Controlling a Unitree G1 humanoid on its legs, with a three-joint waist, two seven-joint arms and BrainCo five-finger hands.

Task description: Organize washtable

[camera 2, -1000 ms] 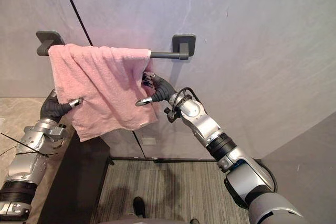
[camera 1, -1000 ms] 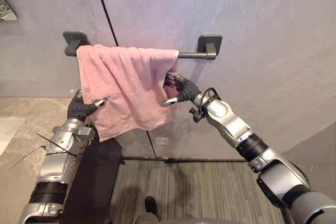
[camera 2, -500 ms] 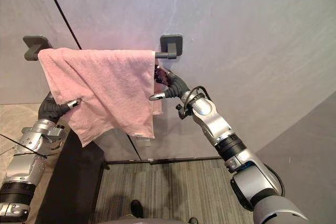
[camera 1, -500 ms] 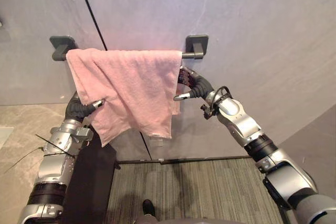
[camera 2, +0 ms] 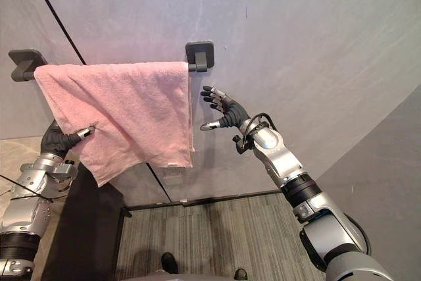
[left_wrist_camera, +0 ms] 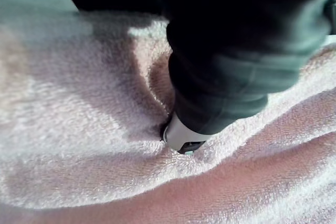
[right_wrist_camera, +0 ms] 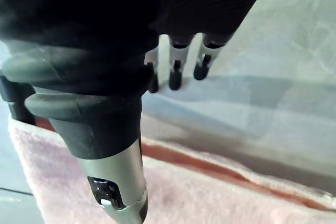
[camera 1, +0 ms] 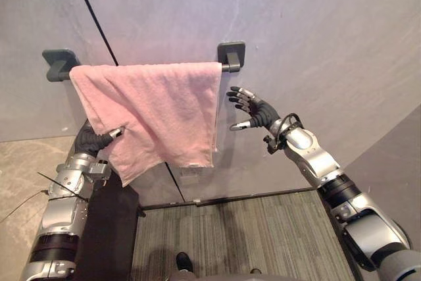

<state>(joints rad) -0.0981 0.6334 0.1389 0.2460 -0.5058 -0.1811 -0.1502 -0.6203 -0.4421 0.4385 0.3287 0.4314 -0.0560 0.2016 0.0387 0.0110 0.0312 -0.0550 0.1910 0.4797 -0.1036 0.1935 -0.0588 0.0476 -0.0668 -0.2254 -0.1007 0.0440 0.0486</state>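
A pink towel (camera 1: 158, 110) hangs spread over a dark wall bar, from its left bracket (camera 1: 58, 64) to its right bracket (camera 1: 231, 52). My left hand (camera 1: 92, 141) is at the towel's lower left corner, with the thumb (left_wrist_camera: 184, 140) pressed into the cloth (left_wrist_camera: 79, 129) and the fingers behind it. Just right of the towel's right edge and below the right bracket is my right hand (camera 1: 256, 111), open with fingers spread and apart from the towel. The right wrist view has its straight fingers (right_wrist_camera: 176, 77) towards the grey wall, with the towel's edge (right_wrist_camera: 210, 198) beneath.
A dark cabinet side (camera 1: 112, 228) stands below my left arm, with a pale marble counter (camera 1: 20, 162) to its left. Grey carpet (camera 1: 250, 235) covers the floor under the towel. A small wall socket (camera 1: 187, 170) sits just under the towel's hem.
My right hand has let go of the towel's right edge and moved right. The towel now lies spread along the bar to the right bracket. The camera has also shifted.
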